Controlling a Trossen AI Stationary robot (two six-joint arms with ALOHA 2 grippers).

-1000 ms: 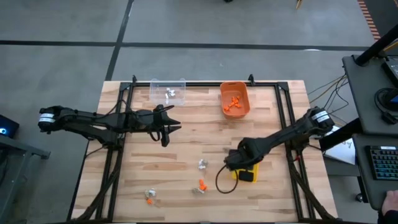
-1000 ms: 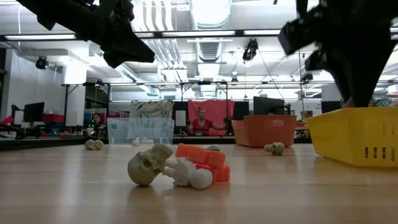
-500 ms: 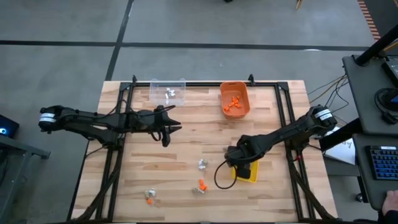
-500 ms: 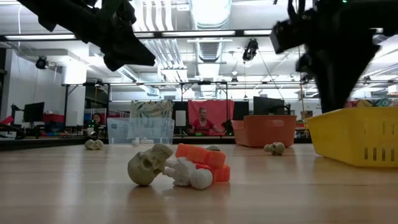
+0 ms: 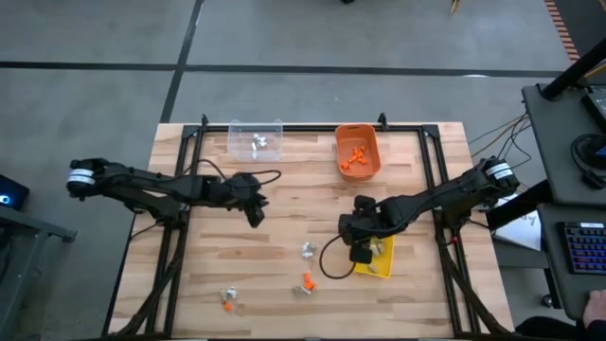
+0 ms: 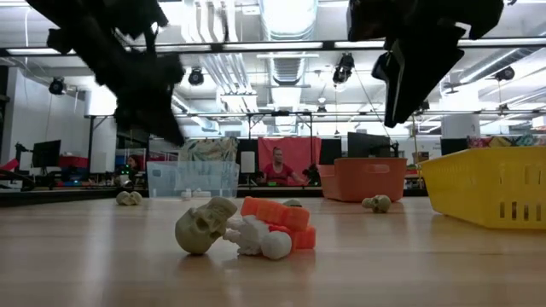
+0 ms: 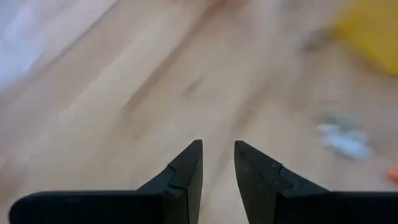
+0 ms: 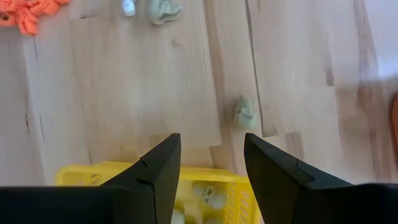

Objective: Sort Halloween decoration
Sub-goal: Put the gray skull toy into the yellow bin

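Tiny trinkets lie on the wooden table: a tan skull near the middle, a tan, white and orange cluster nearer the near edge, and another pair at the near left. My right gripper hangs open above the left rim of the yellow bin, which holds tan pieces. My left gripper hovers over bare wood left of centre, its fingers a narrow gap apart.
The orange bin, with orange pieces in it, and the clear bin, with white pieces, stand at the far edge. A black frame borders the table. Bare wood lies between the two grippers. People sit in the room beyond.
My right gripper has risen out of the yellow bin and moved toward the table's left and far side, stopping over the bin's left rim. My left gripper has swung toward the near edge and tipped downward; its wrist view is blurred.
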